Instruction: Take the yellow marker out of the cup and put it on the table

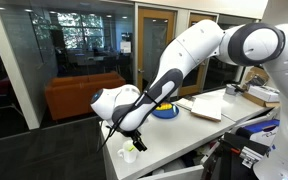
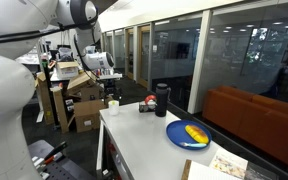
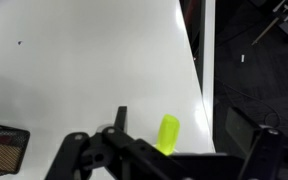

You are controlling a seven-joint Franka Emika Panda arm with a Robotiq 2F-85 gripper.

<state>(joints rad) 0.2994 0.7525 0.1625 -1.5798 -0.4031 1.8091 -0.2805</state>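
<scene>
Marker: the thin yellow-green marker [image 3: 168,133] shows only its upper end in the wrist view. It seems not yet taken out and leans in the cup.
Cup: the small plain white cup [image 1: 130,156] stands near a corner of the long white table [image 1: 174,130], close to the edge.
Risk: if the jaws close off-centre, the cup may tip or slide over the edge. A weak pinch may drop the marker.
Gripper: the dark Robotiq gripper [image 1: 121,131] hangs just above the cup. Its fingers [image 3: 76,150] are spread wide on both sides of the marker and grasp nothing.
</scene>
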